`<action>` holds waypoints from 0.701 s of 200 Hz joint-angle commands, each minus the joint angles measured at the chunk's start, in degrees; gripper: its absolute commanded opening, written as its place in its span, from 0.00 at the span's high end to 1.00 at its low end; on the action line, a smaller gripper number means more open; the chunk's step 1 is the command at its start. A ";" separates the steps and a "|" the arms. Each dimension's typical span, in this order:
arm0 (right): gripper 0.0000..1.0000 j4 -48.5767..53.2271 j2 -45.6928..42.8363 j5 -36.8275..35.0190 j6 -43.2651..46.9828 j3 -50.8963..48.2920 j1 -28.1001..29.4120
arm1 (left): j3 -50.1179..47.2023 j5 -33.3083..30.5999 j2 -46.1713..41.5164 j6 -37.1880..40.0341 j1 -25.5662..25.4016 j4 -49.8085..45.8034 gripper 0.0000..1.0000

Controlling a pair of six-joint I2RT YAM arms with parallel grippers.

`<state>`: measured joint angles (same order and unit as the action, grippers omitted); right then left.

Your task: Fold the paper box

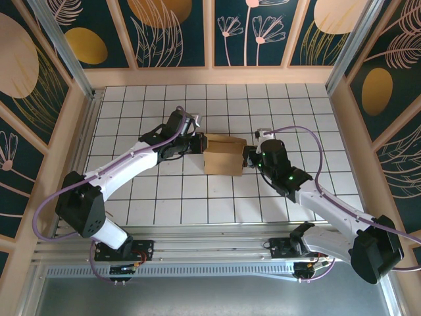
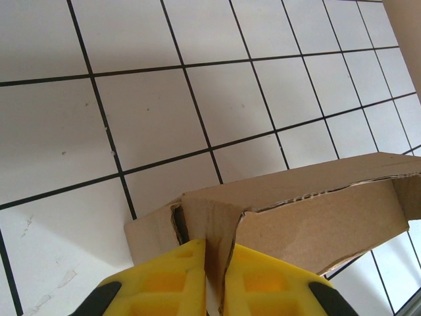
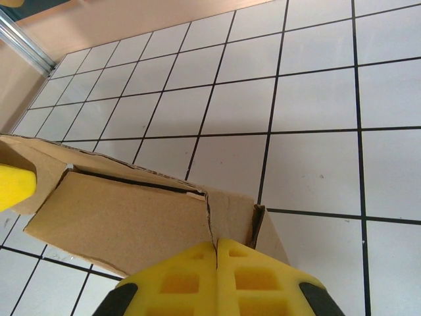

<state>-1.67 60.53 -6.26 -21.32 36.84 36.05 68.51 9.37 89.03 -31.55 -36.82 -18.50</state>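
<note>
Left jaws and right jaws pinch the paper box's (image 1: pixel 223 158) ends.

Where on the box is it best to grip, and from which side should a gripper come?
Grip a thin end wall, coming in level from the side. The box is hollow, so squeezing its body would likely crush it; one cardboard wall suits a narrow pinch, as the left gripper and right gripper each pinch one now.

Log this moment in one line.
left gripper: shut on paper box | right gripper: shut on paper box | stage: partly folded
</note>
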 commanded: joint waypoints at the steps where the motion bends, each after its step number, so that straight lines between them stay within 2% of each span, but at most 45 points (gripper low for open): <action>1: 1.00 5.38 0.48 1.17 0.51 -1.54 1.48 | -2.83 1.28 0.02 1.07 -1.05 -1.08 0.88; 34: 1.00 4.33 0.56 0.93 0.49 -2.84 1.90 | -6.46 5.25 -1.32 2.67 -1.24 2.58 0.88; 83: 1.00 3.51 0.20 0.64 -0.61 -4.82 3.27 | -10.78 5.08 -2.43 3.43 -1.48 2.68 0.87; 118: 0.94 3.26 -1.27 0.53 -0.96 -4.52 3.76 | -14.26 5.38 -3.18 3.04 -1.50 4.65 0.84; 140: 0.84 3.59 -2.69 1.28 -1.22 -3.99 3.76 | -14.68 4.62 -3.65 2.98 -1.50 4.45 0.81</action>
<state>-2.26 58.78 -7.90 -21.41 33.98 38.41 57.04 11.84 84.12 -28.71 -37.26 -7.66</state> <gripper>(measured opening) 0.118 0.175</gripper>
